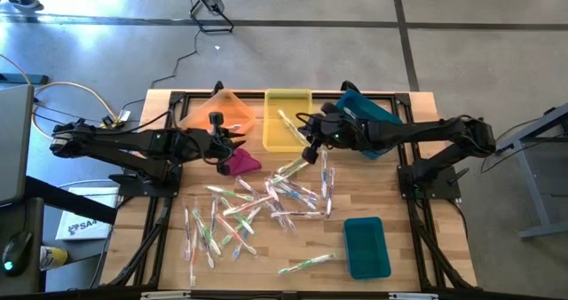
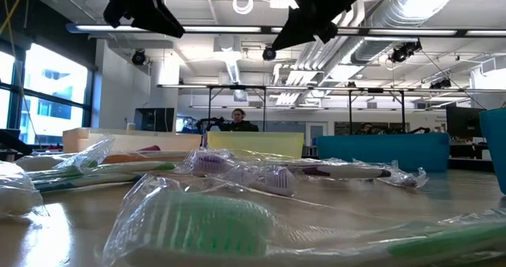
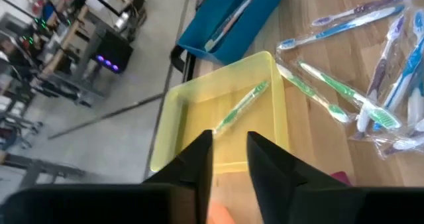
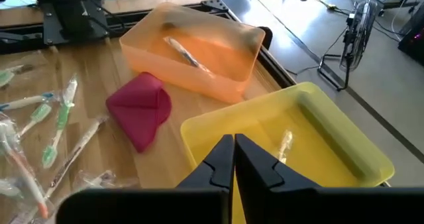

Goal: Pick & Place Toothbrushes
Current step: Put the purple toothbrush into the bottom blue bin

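Many wrapped toothbrushes (image 1: 266, 202) lie scattered flat on the wooden table. One green toothbrush (image 3: 242, 108) lies in the yellow bin (image 1: 287, 120). Another toothbrush (image 4: 182, 52) lies in the orange bin (image 1: 217, 114). My left gripper (image 3: 230, 141) hangs above the table beside the orange bin, open, with nothing between its fingers. My right gripper (image 4: 233, 144) hangs over the near edge of the yellow bin (image 4: 298, 131), shut, and nothing shows between its fingertips.
A magenta cloth lump (image 1: 241, 162) lies just in front of the orange bin. A blue bin (image 3: 225, 25) holding a toothbrush stands at the back right. A teal bin (image 1: 366, 247) stands at the front right.
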Controlling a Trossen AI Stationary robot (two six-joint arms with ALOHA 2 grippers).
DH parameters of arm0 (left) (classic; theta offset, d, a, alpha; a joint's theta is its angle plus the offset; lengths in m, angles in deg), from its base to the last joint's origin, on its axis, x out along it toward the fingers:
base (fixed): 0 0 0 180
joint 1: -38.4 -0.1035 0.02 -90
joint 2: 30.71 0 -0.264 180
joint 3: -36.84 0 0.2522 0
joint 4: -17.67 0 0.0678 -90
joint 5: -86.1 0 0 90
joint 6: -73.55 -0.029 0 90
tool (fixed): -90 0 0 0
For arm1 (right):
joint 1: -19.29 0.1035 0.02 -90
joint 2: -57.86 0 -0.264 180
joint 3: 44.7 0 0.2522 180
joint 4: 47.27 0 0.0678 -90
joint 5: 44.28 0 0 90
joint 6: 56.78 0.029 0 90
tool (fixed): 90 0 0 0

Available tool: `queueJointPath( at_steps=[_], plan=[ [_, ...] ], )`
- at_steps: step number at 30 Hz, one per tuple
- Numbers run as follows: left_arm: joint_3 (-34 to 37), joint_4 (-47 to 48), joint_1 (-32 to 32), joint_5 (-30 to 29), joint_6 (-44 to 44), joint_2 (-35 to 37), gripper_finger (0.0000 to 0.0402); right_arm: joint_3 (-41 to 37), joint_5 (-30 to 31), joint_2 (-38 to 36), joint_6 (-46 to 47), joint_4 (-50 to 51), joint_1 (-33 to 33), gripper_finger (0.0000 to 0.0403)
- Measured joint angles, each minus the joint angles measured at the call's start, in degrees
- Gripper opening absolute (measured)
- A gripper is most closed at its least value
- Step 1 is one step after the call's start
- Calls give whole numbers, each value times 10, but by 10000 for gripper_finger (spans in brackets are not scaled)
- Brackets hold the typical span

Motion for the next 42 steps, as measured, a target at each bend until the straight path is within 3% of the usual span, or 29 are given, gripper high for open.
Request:
queueJointPath(
  at_steps=[5, 13, 21, 28, 36, 42],
  plan=[
    [45, -52, 0, -2, -22, 46, 7, 0, -13, -2, 4, 16, 3, 4],
    [152, -137, 0, 62, -60, 181, 2, 0, -28, -2, 32, 28, 2, 4],
    [214, -116, 0, 87, -51, 323, 3, -9, -26, -2, 110, 36, 6, 4],
    [232, -79, 0, 105, -45, 390, 3, -24, 1, -2, 203, 46, 48, 4],
    [232, -74, 0, 118, -16, 399, 3, -24, 178, -2, 275, 54, 134, 5],
    [232, -71, 0, 118, -2, 399, 3, -24, 241, -2, 319, 77, 166, 5]
  ],
)
